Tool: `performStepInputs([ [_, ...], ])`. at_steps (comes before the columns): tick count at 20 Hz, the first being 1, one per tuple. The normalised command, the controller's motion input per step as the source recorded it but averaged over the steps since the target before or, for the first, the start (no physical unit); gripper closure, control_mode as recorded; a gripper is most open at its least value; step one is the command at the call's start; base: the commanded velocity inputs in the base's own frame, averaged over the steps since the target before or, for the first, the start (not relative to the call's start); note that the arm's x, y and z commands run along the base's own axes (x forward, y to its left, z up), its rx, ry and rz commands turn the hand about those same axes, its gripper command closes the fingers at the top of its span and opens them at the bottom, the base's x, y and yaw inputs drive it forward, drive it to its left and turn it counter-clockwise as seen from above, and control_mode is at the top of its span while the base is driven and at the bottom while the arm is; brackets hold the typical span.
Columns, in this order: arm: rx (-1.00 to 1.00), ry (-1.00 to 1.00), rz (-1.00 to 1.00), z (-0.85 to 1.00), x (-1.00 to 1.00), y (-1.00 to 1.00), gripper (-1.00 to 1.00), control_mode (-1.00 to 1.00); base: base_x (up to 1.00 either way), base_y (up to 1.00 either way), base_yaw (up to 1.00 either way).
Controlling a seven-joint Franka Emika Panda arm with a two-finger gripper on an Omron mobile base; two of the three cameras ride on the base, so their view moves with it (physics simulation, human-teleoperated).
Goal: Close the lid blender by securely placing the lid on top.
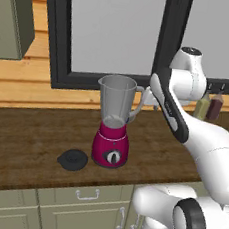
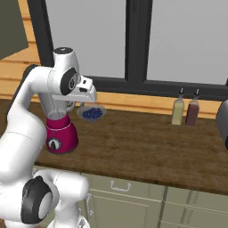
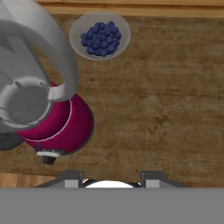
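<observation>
Near the counter's front edge the lid point(image 1: 73, 159) lies left of the open blender point(image 1: 114, 121), so I must swing my empty, open gripper point(image 3: 112, 177) there and descend squarely.

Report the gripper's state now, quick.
Gripper: jaws open, holding nothing; the lid lies on the counter beside the blender.

Blender point(image 2: 60, 133) jar in plain view, clear of arm; lid point(image 3: 8, 141) wholly in view.
</observation>
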Motion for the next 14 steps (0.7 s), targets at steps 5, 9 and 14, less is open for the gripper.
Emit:
performStepInputs([
  [5, 0.0, 0.0, 0.0, 0.0, -0.18, 0.05, -1.0, -1.0, 0.0, 0.0, 0.0],
  [9, -0.01, -0.13, 0.0, -0.04, -0.61, 0.15, -1.0, -1.0, 0.0, 0.0, 0.0],
  [14, 0.0, -0.18, -0.02, -0.14, -0.56, 0.27, -1.0, -1.0, 0.0, 0.0, 0.0],
])
